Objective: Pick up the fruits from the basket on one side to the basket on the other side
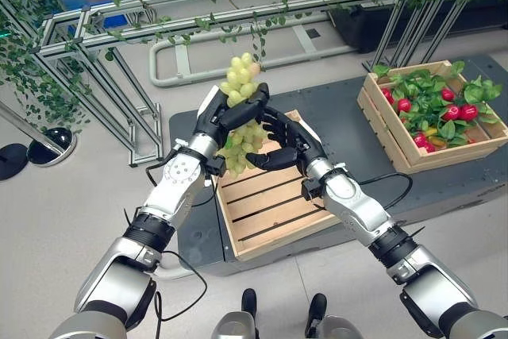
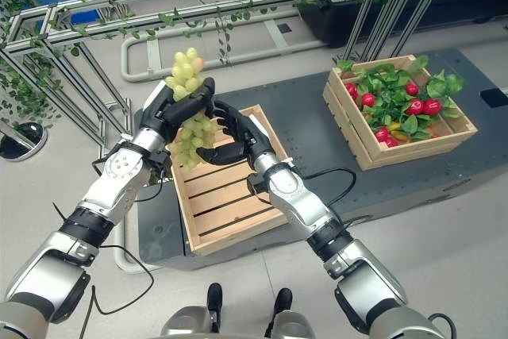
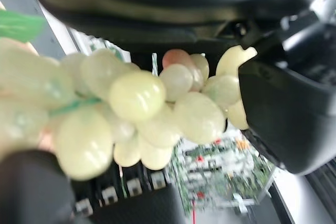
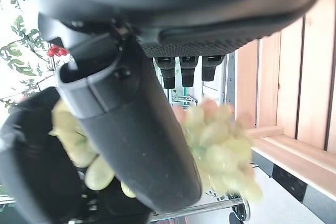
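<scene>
The left hand (image 1: 226, 117) is gripping the grapes (image 1: 240, 85) with curled fingers above the empty crate (image 1: 270, 212); the right hand (image 1: 286, 144), fingers loosely open, is cupping them at 4 o'clock.

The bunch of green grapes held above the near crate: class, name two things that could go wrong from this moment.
1. The left hand pinches the bunch of green grapes round its middle, so loose ends could slip or shed grapes.
2. The right hand, open, sits close beside the bunch; the hands might knock together in a handover.
3. The far crate is full of leaves and red fruit, leaving little room.
</scene>
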`<state>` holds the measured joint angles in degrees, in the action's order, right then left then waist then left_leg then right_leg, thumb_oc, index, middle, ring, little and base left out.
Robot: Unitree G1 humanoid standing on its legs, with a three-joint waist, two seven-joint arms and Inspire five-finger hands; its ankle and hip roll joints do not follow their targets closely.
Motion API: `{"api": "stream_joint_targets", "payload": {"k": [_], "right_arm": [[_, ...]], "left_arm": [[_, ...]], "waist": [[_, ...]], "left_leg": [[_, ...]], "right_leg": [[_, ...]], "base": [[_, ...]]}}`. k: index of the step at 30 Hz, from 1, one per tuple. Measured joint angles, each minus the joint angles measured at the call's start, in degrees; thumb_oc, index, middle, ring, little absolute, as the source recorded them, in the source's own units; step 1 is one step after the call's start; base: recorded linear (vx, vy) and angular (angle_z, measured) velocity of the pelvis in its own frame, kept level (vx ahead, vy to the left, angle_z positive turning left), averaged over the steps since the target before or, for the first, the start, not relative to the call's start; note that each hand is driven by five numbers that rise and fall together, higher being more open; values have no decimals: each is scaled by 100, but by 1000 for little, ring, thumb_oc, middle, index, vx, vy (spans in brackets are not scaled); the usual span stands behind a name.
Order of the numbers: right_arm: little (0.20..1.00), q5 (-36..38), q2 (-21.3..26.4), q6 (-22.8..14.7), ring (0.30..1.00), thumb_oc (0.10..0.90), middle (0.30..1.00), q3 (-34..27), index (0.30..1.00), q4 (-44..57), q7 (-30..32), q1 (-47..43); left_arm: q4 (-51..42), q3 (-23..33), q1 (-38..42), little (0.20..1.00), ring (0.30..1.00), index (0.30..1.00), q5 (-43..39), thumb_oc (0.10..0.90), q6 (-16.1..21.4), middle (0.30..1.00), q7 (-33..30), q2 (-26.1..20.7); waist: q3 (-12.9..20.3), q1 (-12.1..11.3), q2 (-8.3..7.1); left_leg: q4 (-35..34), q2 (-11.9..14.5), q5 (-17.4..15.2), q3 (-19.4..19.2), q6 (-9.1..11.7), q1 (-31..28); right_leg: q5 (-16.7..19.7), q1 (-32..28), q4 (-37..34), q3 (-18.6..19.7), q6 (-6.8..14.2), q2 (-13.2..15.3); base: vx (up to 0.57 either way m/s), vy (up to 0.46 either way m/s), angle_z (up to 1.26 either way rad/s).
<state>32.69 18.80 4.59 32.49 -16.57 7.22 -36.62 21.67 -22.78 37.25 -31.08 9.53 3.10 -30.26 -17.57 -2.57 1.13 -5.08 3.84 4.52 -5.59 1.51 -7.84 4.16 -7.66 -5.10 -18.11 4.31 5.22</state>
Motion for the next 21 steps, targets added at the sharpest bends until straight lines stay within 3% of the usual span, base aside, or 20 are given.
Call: {"api": "stream_joint_targets", "payload": {"k": [6, 18, 19, 20, 21], "right_arm": [[900, 1067, -162, 159, 900, 800, 900, 9, 900, -199, -153, 2], [900, 1514, -266, 255, 900, 800, 900, 213, 900, -353, -232, 27], [773, 1518, -266, 255, 773, 715, 773, 213, 773, -353, -232, 27], [382, 1528, -265, 254, 382, 455, 382, 213, 382, -353, -232, 29], [300, 1555, -264, 254, 300, 400, 300, 213, 300, -353, -233, 29]], "left_arm": [[-197, -218, -1, 300, 300, 300, -2, 400, -18, 300, 172, 7], [-604, -390, -1, 300, 300, 300, -7, 400, -186, 300, 353, 20], [-604, -390, -1, 300, 300, 300, -8, 400, -186, 300, 374, 20], [-604, -390, -1, 300, 300, 300, -8, 400, -186, 300, 416, 20], [-604, -390, -1, 300, 300, 300, -8, 400, -186, 300, 450, 20]], "waist": [[221, 9, -6], [453, 13, 5], [463, 14, 6], [478, 15, 7], [483, 17, 7]], "left_leg": [[0, 2, 8, 28, 6, 14], [-1, 4, 33, 58, 13, 31], [-1, 4, 34, 58, 13, 30], [-1, 4, 34, 58, 13, 30], [0, 4, 34, 56, 13, 29]], "right_leg": [[-1, 2, 0, -15, 0, -8], [-2, 2, -1, -30, -2, -9], [-2, 2, -1, -29, -2, -9], [-2, 2, -1, -29, -2, -10], [-1, 1, -1, -28, -2, -10]], "base": [[0, 0, 0], [1, -2, 0], [0, 0, 0], [0, 0, 0], [0, 0, 0]]}}
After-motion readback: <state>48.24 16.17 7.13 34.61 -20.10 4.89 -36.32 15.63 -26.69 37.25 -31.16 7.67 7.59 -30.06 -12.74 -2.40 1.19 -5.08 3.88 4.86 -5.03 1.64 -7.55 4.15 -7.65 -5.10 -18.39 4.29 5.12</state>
